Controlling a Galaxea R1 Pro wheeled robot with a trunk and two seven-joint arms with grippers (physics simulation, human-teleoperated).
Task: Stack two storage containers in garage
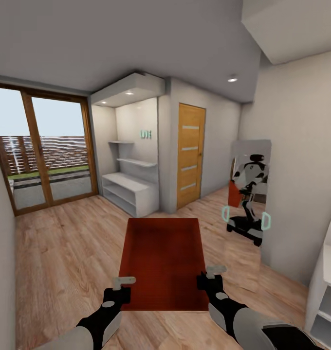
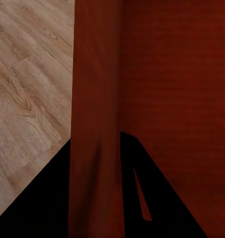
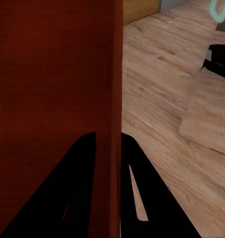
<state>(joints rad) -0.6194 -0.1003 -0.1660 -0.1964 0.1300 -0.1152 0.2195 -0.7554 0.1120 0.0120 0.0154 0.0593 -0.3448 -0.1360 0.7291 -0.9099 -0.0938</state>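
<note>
The left tool point(image 1: 119, 290) grips the near left corner of a red-orange storage container point(image 1: 163, 262), its two dark fingers point(image 2: 52, 198) closed on the left wall with one on each side. The right tool point(image 1: 210, 279) holds the near right corner in the same way, its fingers point(image 3: 72, 188) pinching the right wall between them. Both arms reach forward from the bottom of the head view, forearms roughly parallel, wrists level, carrying the box out in front of the robot above the wood floor point(image 1: 63, 257).

The container is held open side up and about level, its long axis pointing away from the robot. Its inside looks bare; only smooth red walls and base are visible.

Around it is a room with light plank flooring. A wooden door with pale stripes point(image 1: 190, 155) stands ahead, white built-in shelves point(image 1: 129, 187) sit to its left, and a glazed sliding door point(image 1: 44, 150) fills the left wall. A mirror point(image 1: 248, 194) on the right wall reflects the robot holding the red box.
</note>
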